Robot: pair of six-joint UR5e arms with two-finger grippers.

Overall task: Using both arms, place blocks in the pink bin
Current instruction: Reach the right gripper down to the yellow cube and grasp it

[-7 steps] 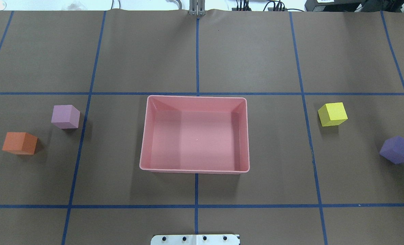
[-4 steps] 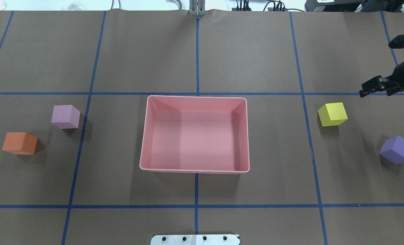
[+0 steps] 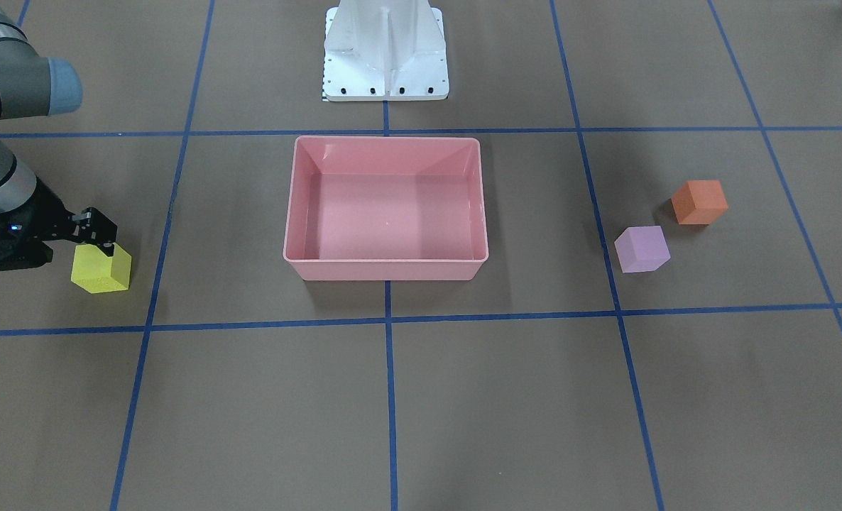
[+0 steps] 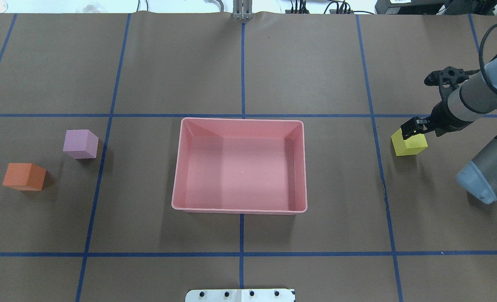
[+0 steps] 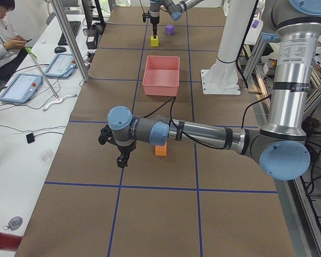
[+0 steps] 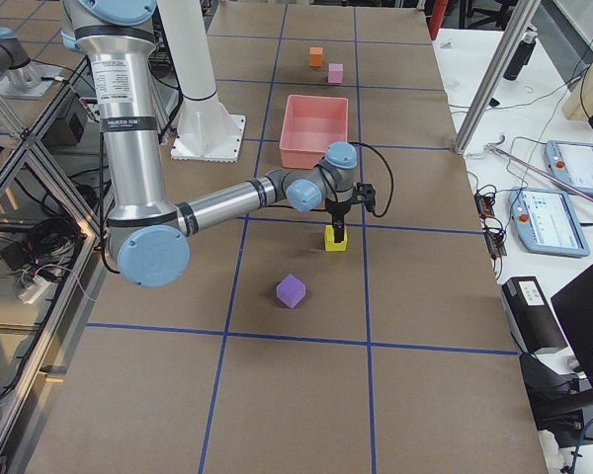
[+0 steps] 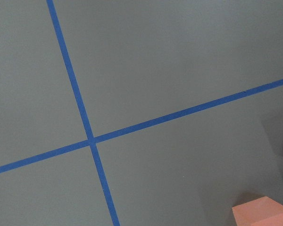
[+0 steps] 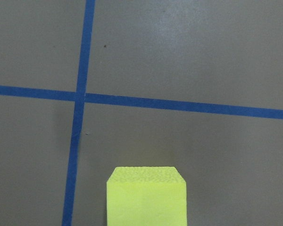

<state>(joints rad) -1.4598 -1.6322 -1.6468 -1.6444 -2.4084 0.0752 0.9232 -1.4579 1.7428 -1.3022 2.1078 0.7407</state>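
The pink bin (image 4: 240,120) stands empty at the table's middle. The yellow block (image 4: 411,146) lies to its right. My right gripper (image 4: 412,130) hangs right over that block's top, jaws apparently open; the right wrist view shows the block (image 8: 146,195) below, with no fingers in sight. The dark purple block (image 6: 291,290) lies nearer the table's right end, hidden overhead by my right elbow. The lilac block (image 4: 80,144) and the orange block (image 4: 24,176) lie left of the bin. My left gripper (image 5: 120,152) hovers beside the orange block (image 5: 160,149); I cannot tell whether it is open or closed.
The white pedestal base (image 3: 385,50) stands on the near side of the bin. Blue tape lines (image 4: 242,67) grid the brown table. A side table with tablets (image 5: 21,85) and a seated person (image 5: 2,32) runs along the far side.
My right arm has come in from the right edge, and its gripper has moved left and down onto the yellow block. Its elbow now covers the purple block. No block has moved.
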